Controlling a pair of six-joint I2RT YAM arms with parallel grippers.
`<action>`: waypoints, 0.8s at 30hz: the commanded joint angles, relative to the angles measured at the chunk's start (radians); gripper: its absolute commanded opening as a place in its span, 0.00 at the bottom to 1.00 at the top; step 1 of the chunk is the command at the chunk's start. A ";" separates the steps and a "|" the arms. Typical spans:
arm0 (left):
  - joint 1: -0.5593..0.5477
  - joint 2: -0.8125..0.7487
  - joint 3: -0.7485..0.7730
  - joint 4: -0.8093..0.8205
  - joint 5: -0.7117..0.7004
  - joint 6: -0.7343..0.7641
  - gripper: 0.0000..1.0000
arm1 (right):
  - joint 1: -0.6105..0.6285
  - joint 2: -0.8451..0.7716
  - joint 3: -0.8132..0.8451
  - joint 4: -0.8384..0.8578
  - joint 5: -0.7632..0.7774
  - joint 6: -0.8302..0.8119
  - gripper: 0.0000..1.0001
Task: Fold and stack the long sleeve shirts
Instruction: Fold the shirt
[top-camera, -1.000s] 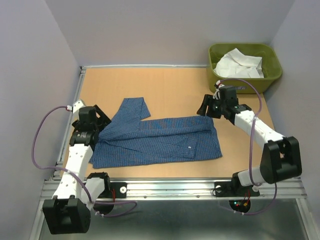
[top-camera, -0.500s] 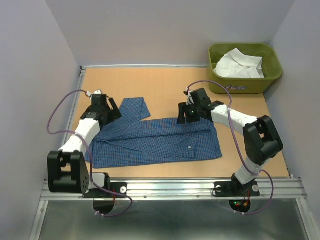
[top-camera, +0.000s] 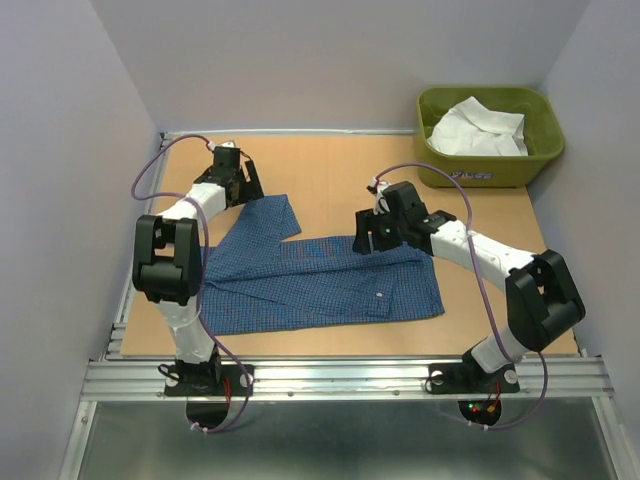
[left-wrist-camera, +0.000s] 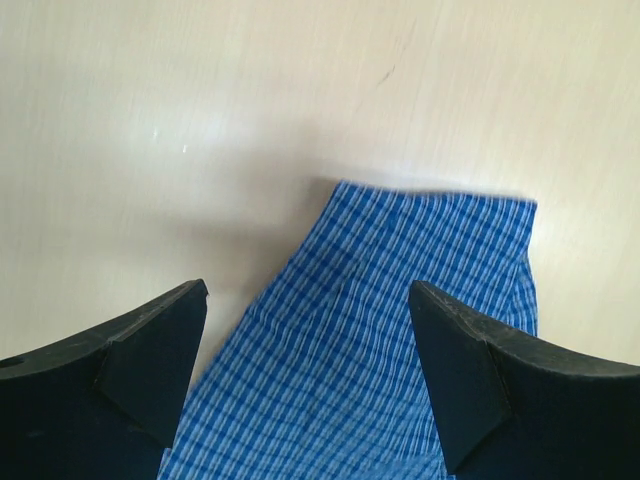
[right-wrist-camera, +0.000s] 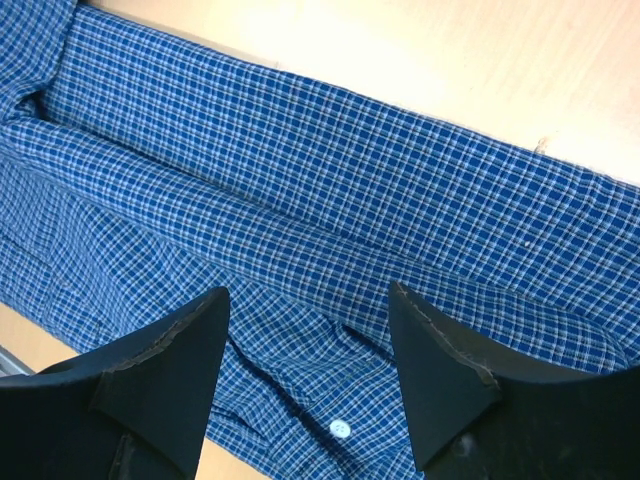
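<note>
A light wooden table (top-camera: 330, 165) carries a blue, fine-checked cloth shirt (top-camera: 310, 280), spread flat and part folded well to the left of the olive-green plastic tub (top-camera: 545, 130), one sleeve angled away. That tub holds a crumpled plain white shirt (top-camera: 478, 130). Farthest from the tub, the left gripper (left-wrist-camera: 308, 292) is spread wide over the sleeve end. Nearer the tub, the right gripper (right-wrist-camera: 308, 292) is spread over the checked cloth, pinching nothing.

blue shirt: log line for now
left gripper open over sleeve end | right gripper open over blue shirt | white shirt in tub
</note>
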 joint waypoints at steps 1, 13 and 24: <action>-0.009 0.056 0.114 0.024 -0.010 0.045 0.93 | 0.014 -0.057 -0.037 0.036 0.011 -0.006 0.70; -0.027 0.214 0.207 0.021 0.041 0.036 0.65 | 0.017 -0.100 -0.074 0.036 0.027 -0.003 0.70; -0.049 0.170 0.186 0.030 0.087 0.066 0.00 | 0.017 -0.132 -0.105 0.035 0.062 0.000 0.70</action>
